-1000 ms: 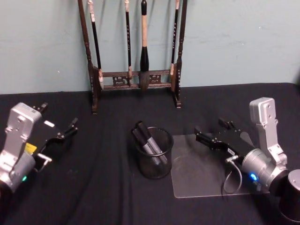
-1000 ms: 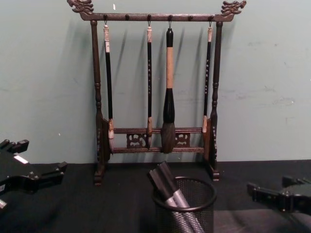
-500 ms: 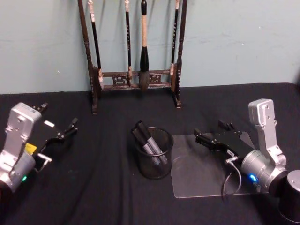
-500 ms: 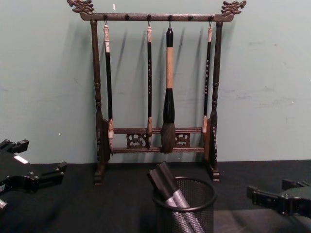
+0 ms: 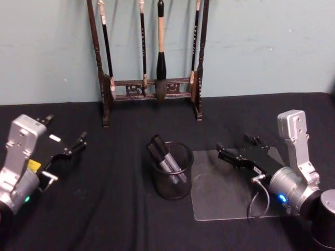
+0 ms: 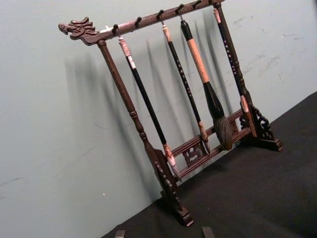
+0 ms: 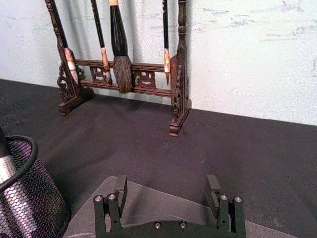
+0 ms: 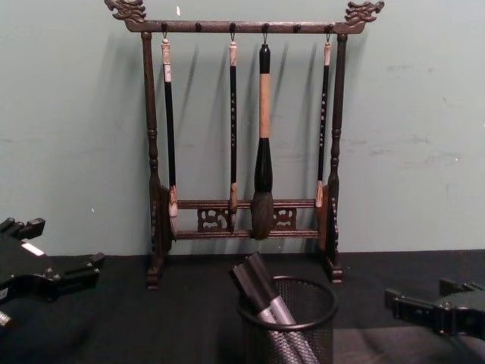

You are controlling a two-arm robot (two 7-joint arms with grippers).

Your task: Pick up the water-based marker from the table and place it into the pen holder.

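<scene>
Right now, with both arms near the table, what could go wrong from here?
1. The markers lean out over the pen holder rim; an arm passing near could knock them or tip the cup.
2. The right end effector, open, hovers over a clear sheet on the table; touching it may slide it into the holder.
3. The brush rack stands just behind; a high swing might hit it.

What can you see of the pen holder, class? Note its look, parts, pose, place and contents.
The pen holder is a round black wire-mesh cup with a solid rim, standing upright on the black table, in front of the wooden brush rack. Two markers with grey barrels and black caps lean inside it, their caps jutting above the rim on the robot's left side. A clear sheet lies just to its right. Neither gripper touches it.
</scene>
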